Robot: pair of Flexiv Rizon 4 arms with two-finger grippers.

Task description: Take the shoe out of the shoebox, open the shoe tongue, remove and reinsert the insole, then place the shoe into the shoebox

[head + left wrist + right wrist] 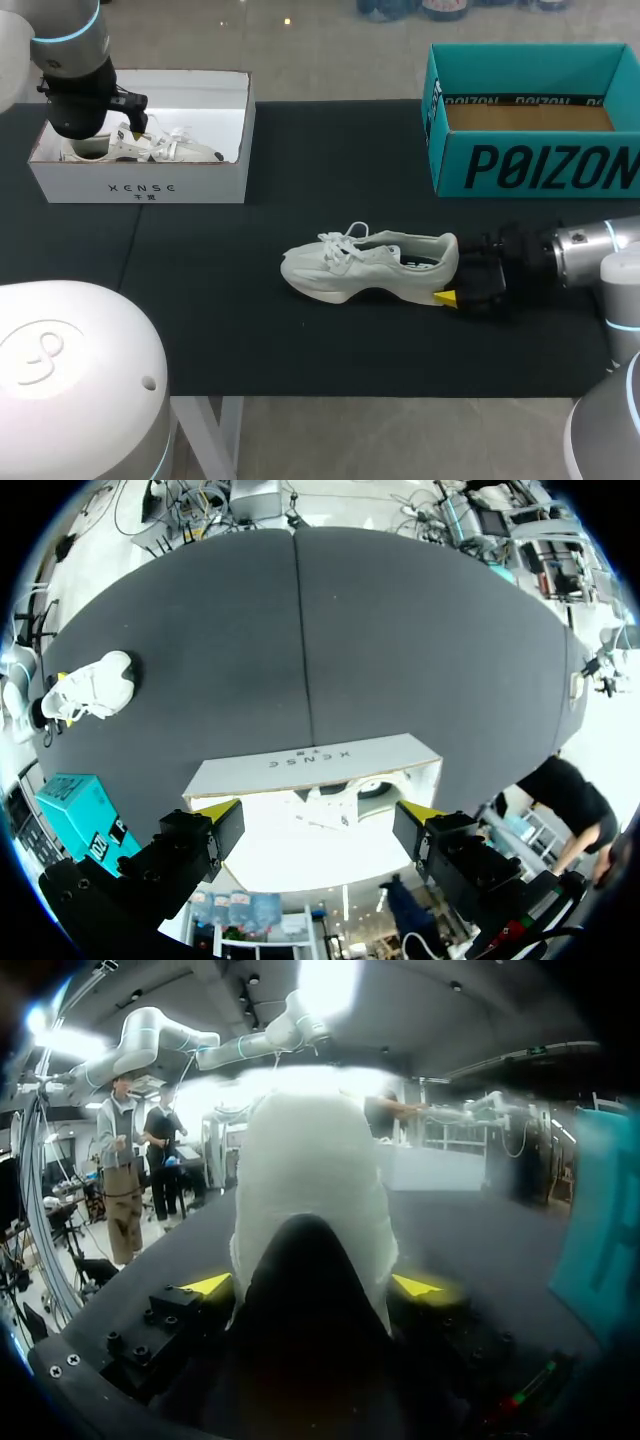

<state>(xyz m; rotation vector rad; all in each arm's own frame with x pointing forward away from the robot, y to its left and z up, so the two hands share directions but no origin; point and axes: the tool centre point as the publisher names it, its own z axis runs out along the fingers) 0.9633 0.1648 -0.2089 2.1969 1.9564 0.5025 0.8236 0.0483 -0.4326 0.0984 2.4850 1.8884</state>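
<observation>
Head view: shoe, white, stands on its sole at ctr of the black table, toe to 9 o'clock, heel to 3, laces loose. Right arm comes in from 3 o'clock, low over the table. Right gripper is at the heel, w/ one yellow tip showing by the sole's back edge. White box sits at 10 o'clock, lid off, w/ a second shoe lying inside. Left arm stands over that box's 9 o'clock end and hides part of the second shoe. Teal box sits at 2 o'clock, open, brown cardboard floor showing, well apart from the shoe. Left wrist view: left gripper hangs above the white box, fingers spread wide, nothing gripped. The second shoe shows down in the box btwn the two tips. The shoe lies far across the table at approx the gripper's 10 o'clock. The teal box is nearer, at its 9. Right wrist view: right gripper is clamped on the shoe, heel btwn the fingers w/ a yellow tip against each side. The rest of the shoe runs on ahead to 12 o'clock. Teal box is off at the gripper's 3 o'clock.
</observation>
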